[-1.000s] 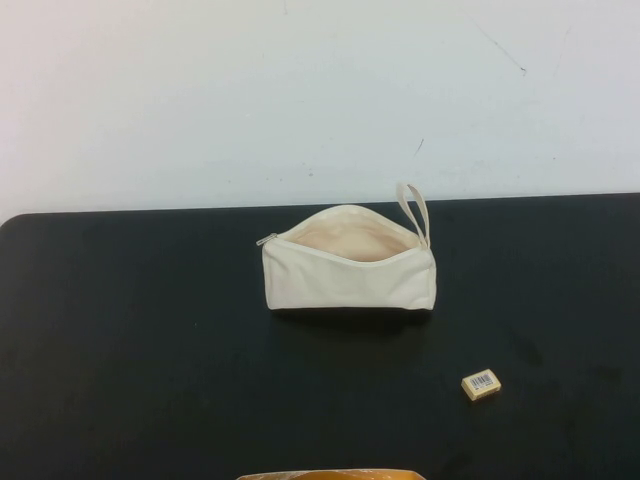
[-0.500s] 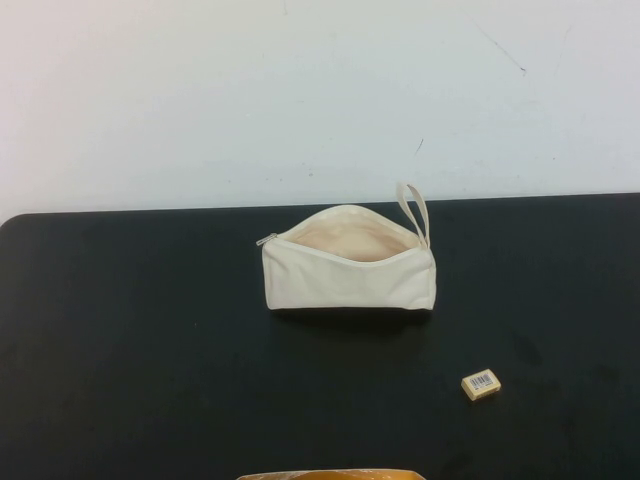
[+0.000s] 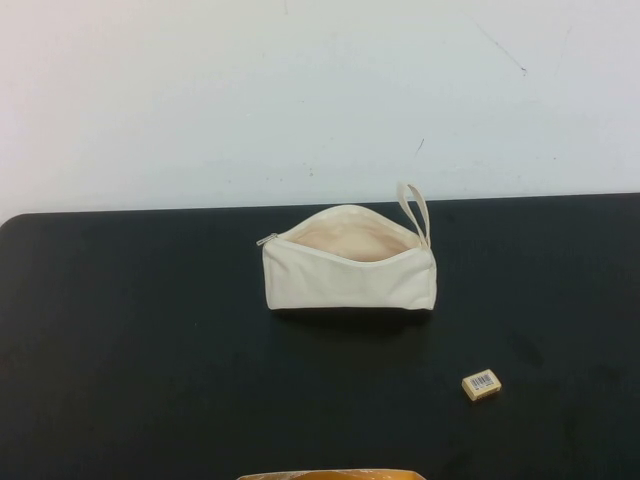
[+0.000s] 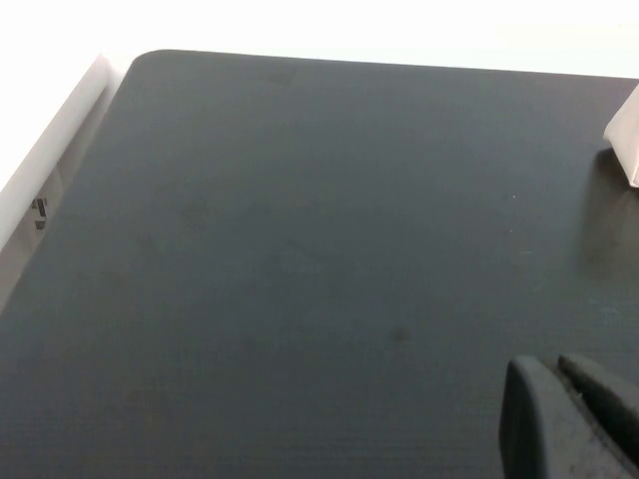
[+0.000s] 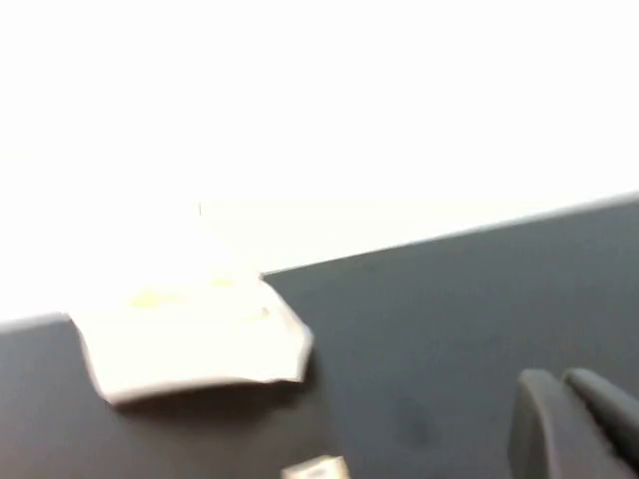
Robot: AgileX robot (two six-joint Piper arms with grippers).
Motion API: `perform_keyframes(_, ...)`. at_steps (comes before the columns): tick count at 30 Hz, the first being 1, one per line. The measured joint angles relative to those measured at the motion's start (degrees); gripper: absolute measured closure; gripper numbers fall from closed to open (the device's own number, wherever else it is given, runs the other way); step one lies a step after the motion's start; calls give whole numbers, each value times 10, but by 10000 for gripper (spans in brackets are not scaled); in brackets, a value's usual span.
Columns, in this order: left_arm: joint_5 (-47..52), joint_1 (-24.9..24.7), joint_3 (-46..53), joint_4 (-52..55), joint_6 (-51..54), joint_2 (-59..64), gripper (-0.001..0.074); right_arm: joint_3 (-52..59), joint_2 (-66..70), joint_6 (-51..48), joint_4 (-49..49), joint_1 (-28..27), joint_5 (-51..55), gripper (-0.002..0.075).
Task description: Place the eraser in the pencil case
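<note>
Both grippers, left point(image 4: 569, 419) and right point(image 5: 574, 424), show pressed-together fingers only in wrist views. One eraser point(image 3: 481, 384) lies near the table's point(image 3: 130, 340) right front edge. One pencil case point(image 3: 348, 271) gapes near the back edge.

Cream-white oblong canvas zip pencil case point(image 3: 348, 272) sat mid-table on its long side, zip open, mouth gaping upward, pale lining showing; small fabric loop strap stood up at its right end. Tiny tan-yellow rectangular eraser point(image 3: 481, 384), white barcode label up, lay flat on the black tabletop, nearer and right, well apart.
</note>
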Motion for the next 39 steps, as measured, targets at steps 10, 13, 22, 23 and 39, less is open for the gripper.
perform_keyframes(10,0,0,0,0,0,0,738,-239,241,-359,-243,0,230,727)
perform_keyframes(13,0,0,0,0,0,0,738,-273,292,-360,-202,0,197,727)
perform_keyframes(22,0,0,0,0,0,0,738,-453,497,-417,-90,0,291,727)
perform_keyframes(23,0,0,0,0,0,0,738,-474,519,-417,-89,0,312,727)
perform_keyframes(39,0,0,0,0,0,0,738,-733,879,-55,-340,287,468,727)
